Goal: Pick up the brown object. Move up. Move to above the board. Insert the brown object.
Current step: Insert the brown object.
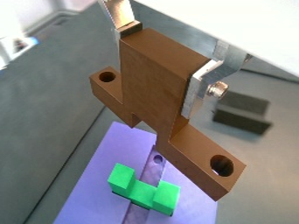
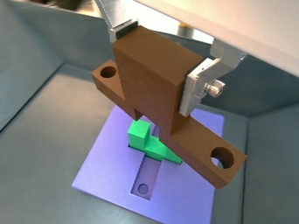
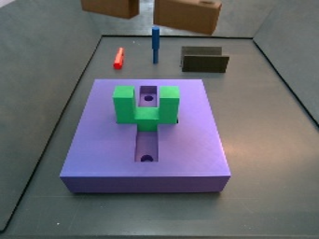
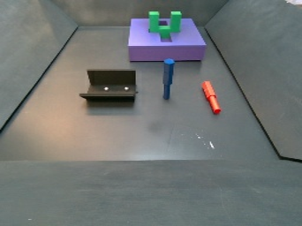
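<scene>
Aloft, hand gripping brown object, above board

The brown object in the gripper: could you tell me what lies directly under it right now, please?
Held in the gripper, the brown object hangs above the board. Below it show the green U-shaped block and part of the groove; the bar covers the rest of the groove.

the gripper has flat fingers of bare silvery metal with a dull sheen, clamped on the upright block of the brown object, which looks like matt plastic with fine layered lines. under it the board is smooth matt purple-blue, its green u-shaped block a brighter, faintly satin plastic. the floor is dark grey with a soft glossy patch
</scene>
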